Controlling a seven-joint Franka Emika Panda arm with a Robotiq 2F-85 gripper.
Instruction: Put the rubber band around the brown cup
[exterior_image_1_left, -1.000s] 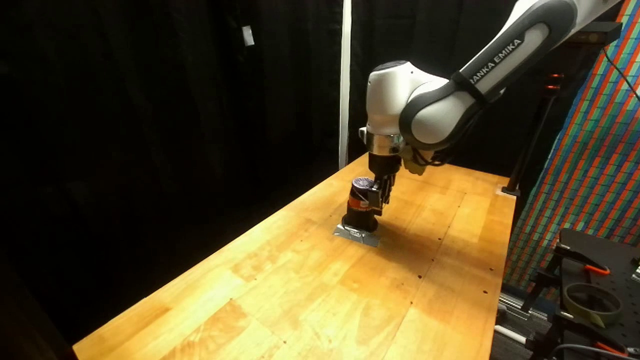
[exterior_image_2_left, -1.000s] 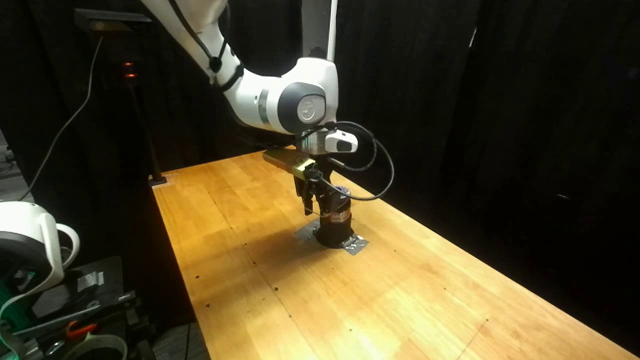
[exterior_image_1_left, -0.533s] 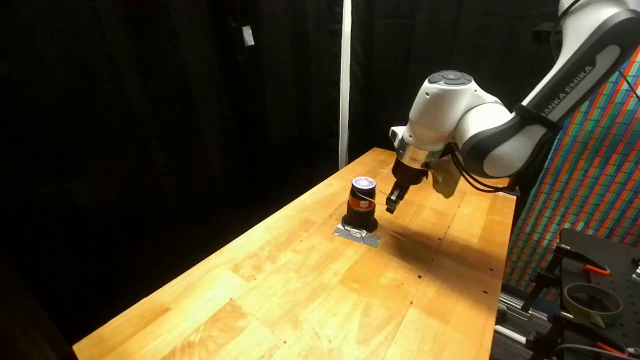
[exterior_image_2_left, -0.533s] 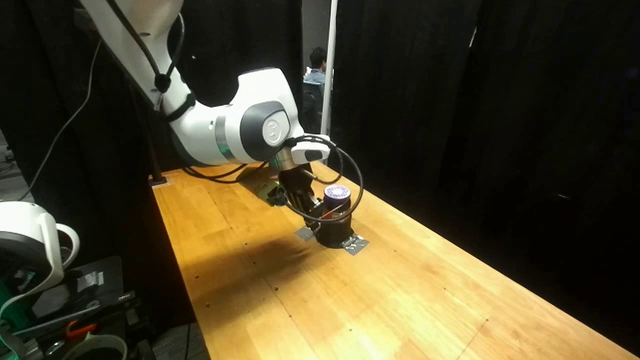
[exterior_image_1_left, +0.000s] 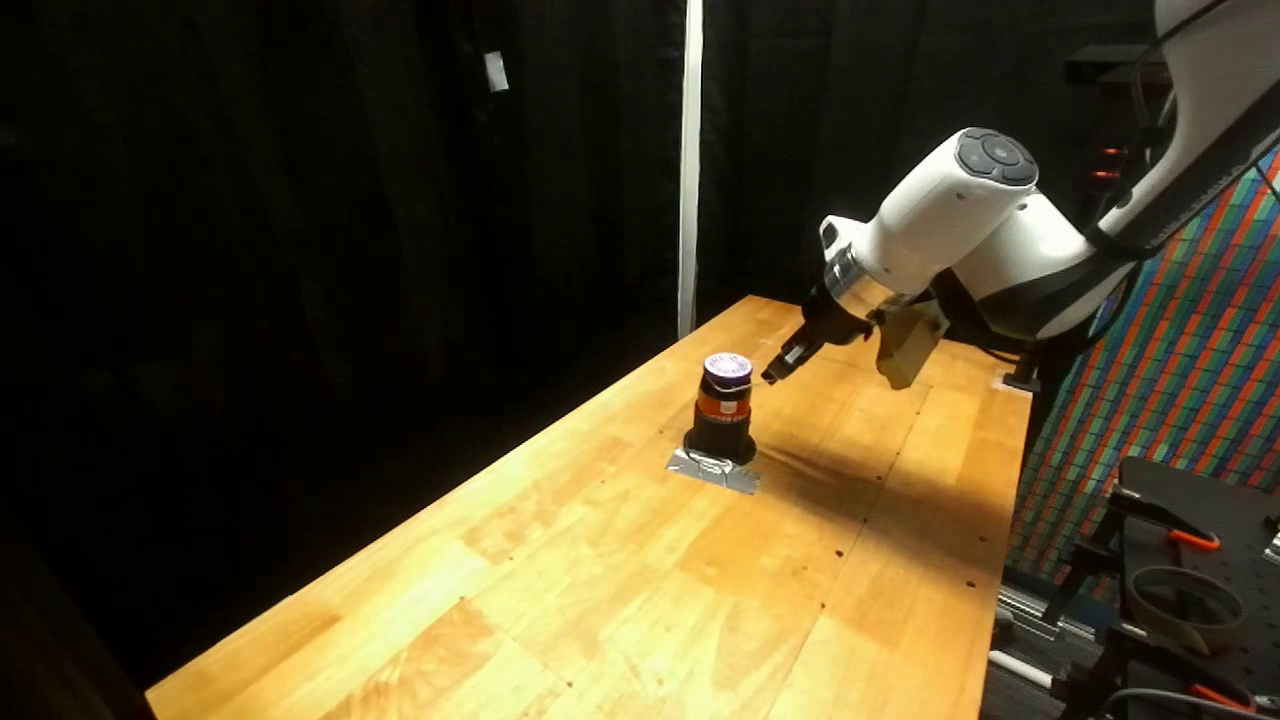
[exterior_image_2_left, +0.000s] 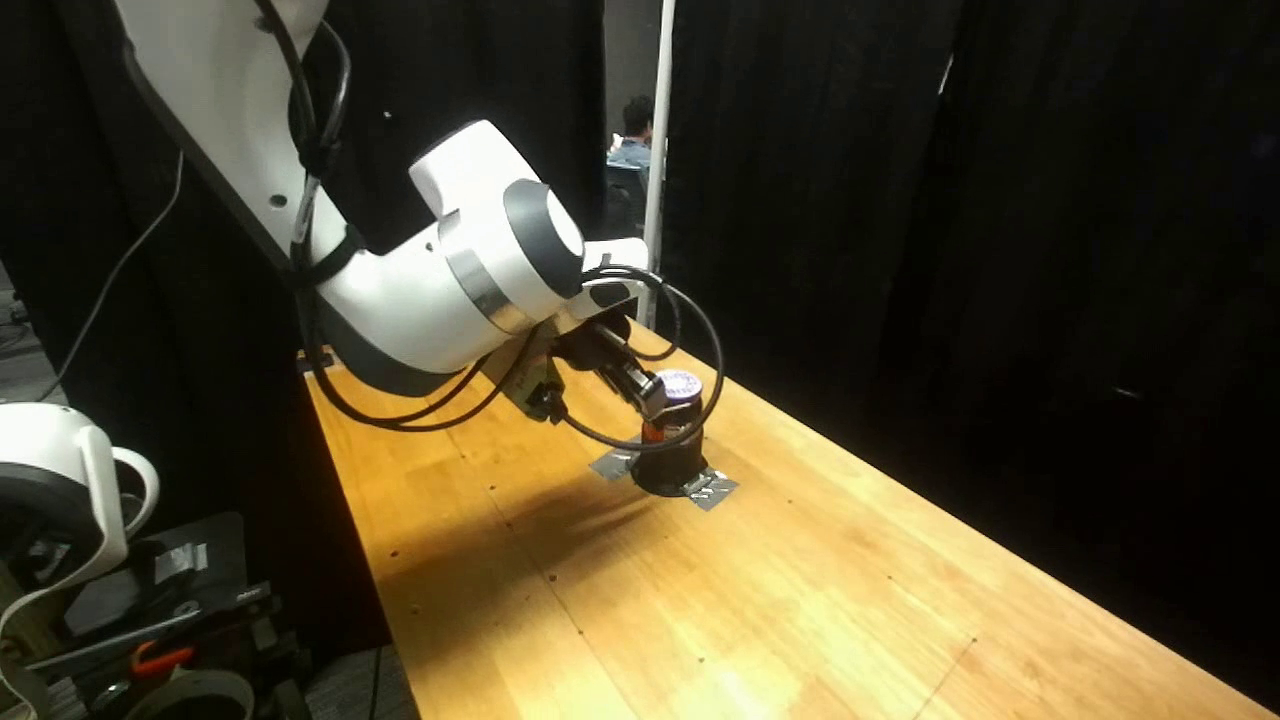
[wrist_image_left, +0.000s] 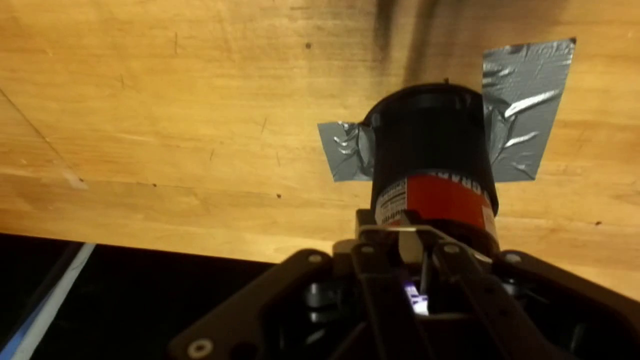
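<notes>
The brown cup (exterior_image_1_left: 722, 408) stands upright on the table, dark with a red-orange label and a purple-white top. In the wrist view its dark body (wrist_image_left: 432, 135) shows, with the upper end partly hidden behind my fingers. My gripper (exterior_image_1_left: 768, 377) is tilted, with its fingertips beside the cup just below the top. The thin pale rubber band (exterior_image_1_left: 738, 388) lies against the upper cup and stretches to my fingertips. In the wrist view the band (wrist_image_left: 402, 228) crosses the fingertips (wrist_image_left: 392, 220), which look shut on it. The cup's far side is hidden.
Grey tape (wrist_image_left: 525, 110) holds the cup's foot to the wooden table (exterior_image_1_left: 600, 600). A black cable loop (exterior_image_2_left: 715, 370) hangs from my wrist and passes in front of the cup in an exterior view. Black curtains (exterior_image_1_left: 350, 250) stand behind the table.
My gripper pointed straight down beside the cup. It has drawn back from the cup, tilted, and then risen. The band's pulled end has risen with the fingertips toward the cup's top.
</notes>
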